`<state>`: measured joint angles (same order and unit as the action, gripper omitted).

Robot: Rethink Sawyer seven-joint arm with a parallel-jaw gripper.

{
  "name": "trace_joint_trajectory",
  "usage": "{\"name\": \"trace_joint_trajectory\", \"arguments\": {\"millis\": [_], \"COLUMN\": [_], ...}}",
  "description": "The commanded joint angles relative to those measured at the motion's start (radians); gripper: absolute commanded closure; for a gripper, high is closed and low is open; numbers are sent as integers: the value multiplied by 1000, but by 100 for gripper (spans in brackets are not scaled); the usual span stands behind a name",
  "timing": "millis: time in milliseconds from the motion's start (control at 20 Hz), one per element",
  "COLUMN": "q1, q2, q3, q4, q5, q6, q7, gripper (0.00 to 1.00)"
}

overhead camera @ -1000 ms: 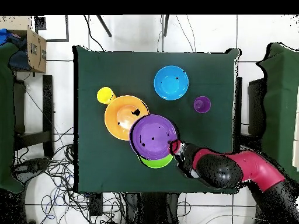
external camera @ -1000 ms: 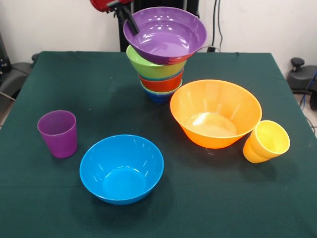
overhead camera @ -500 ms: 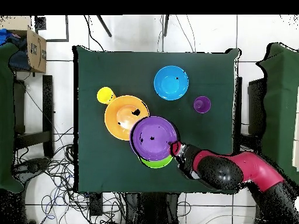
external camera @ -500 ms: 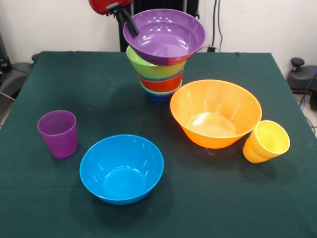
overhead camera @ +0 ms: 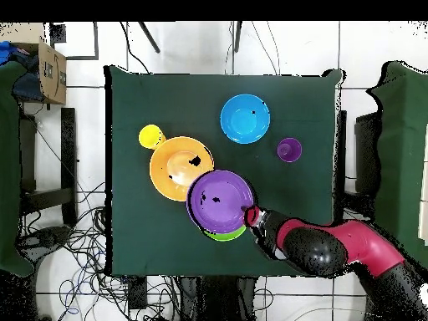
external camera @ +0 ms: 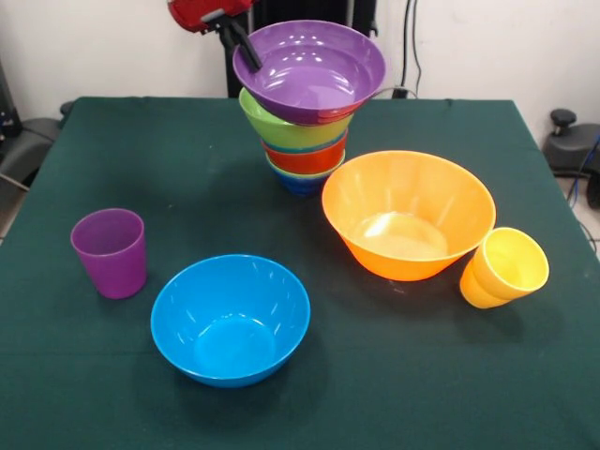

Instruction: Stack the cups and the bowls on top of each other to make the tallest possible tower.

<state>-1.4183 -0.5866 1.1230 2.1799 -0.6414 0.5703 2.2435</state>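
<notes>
The tower (external camera: 302, 141) stands at the table's far middle: a small dark blue bowl (external camera: 302, 182) lowest, a red-orange bowl (external camera: 306, 157), a green bowl (external camera: 284, 127), and the wide purple bowl (external camera: 314, 70) tilted on top. My gripper (external camera: 246, 54) is at the purple bowl's left rim, one black finger inside it, shut on the rim. In the overhead view the gripper (overhead camera: 248, 211) meets the purple bowl (overhead camera: 219, 201). The large orange bowl (external camera: 408, 216), large blue bowl (external camera: 231, 319), purple cup (external camera: 111, 251) and tilted yellow cup (external camera: 504, 268) stand apart from the tower.
The orange bowl sits close to the tower's right side, and the yellow cup leans against it. The green table (external camera: 141, 159) has a cardboard box (overhead camera: 50, 71) beyond one corner and cables (overhead camera: 75, 242) on the floor beside it.
The purple bowl has shifted slightly with the gripper, its rim a little lower and more level. Nothing else has moved.
</notes>
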Motion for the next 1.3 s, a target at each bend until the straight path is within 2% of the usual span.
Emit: {"name": "trace_joint_trajectory", "arguments": {"millis": [50, 600, 1300], "q1": [11, -16, 4], "q2": [41, 21, 76], "q3": [17, 43, -37], "q4": [57, 96, 67], "q5": [-77, -74, -188], "q6": [-19, -25, -69], "q7": [-202, -184, -189], "gripper": [100, 100, 100]}}
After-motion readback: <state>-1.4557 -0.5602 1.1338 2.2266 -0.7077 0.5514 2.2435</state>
